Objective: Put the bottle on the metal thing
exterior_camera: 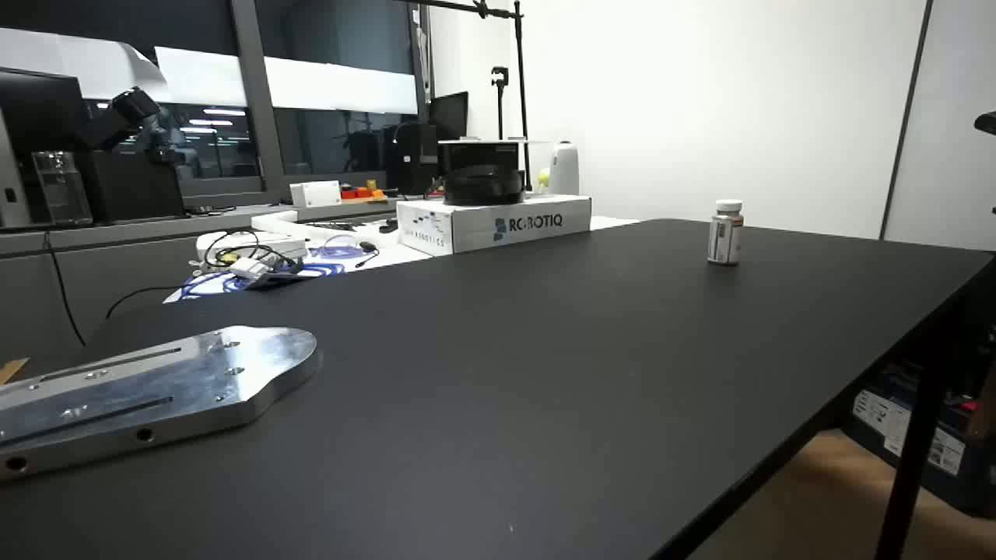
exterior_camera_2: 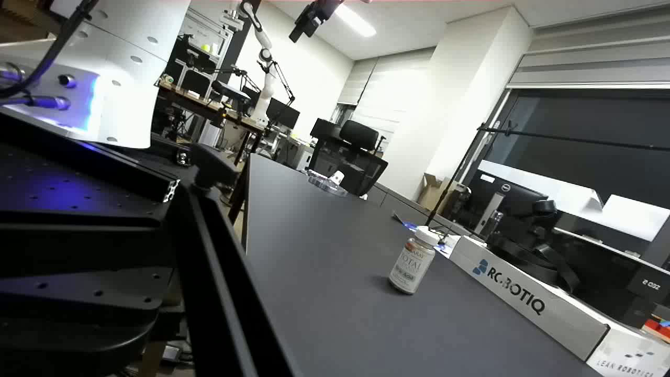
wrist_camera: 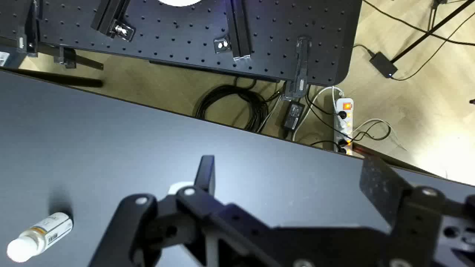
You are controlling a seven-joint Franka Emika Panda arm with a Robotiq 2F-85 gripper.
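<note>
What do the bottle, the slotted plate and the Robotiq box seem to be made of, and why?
Bottle: smooth, probably plastic, from its pale, rounded body; could be glass.
Slotted plate: polished metal, perhaps aluminium, from its silvery reflections.
Robotiq box: probably matte cardboard, from its printed sides and straight edges.

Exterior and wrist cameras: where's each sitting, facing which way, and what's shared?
Wrist view: above the table, facing down; bottle lower left; open claw across the bottom.
In an exterior view: low by the metal plate, facing along the table to the bottle; dark tip at right, perhaps the claw's.
In an exterior view: tilted, by the robot's white base, facing past the bottle to the metal plate; claw apparently at top.
Both exterior views share bottle, metal plate and Robotiq box.
</note>
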